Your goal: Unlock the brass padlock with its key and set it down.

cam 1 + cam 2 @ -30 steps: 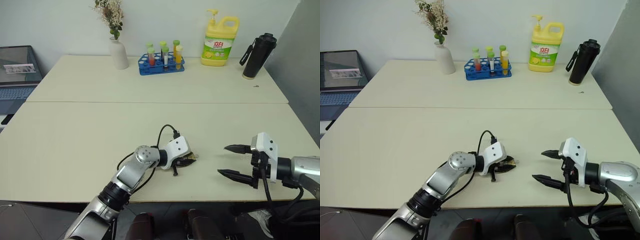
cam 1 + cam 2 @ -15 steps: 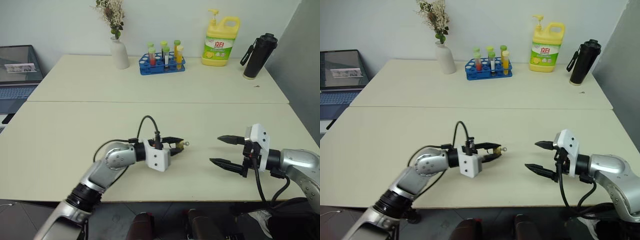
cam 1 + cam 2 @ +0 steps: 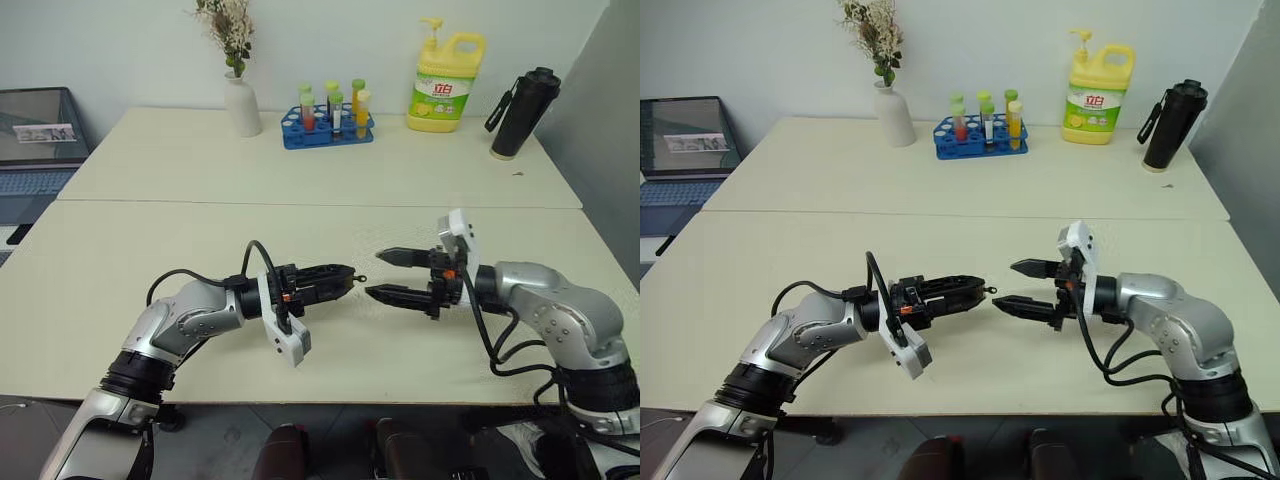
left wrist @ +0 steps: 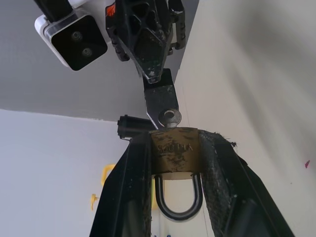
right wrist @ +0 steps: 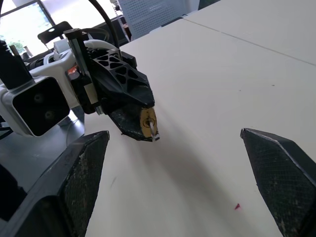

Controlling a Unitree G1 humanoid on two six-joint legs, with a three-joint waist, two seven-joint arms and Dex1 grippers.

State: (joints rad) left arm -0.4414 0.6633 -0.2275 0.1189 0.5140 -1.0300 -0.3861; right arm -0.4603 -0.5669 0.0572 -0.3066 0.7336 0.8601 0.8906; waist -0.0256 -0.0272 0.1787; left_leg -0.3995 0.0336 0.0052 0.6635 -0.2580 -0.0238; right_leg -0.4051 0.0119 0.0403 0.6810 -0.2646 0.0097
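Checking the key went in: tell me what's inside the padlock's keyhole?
The key sits in the padlock, its round head sticking out toward the open right gripper. Its blade is hidden inside the body, pinched by the left gripper.

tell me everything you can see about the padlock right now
The padlock is a small brass one with a squarish, scuffed body, faint stamped lettering on its face and a silvery U-shaped shackle that looks closed. It is off the table, clamped at its sides between the black fingers of the left gripper, which points across toward the right gripper. The shackle faces back into the gripper. A small silvery key sticks out of the opposite end, toward the open right gripper, which is near but apart.
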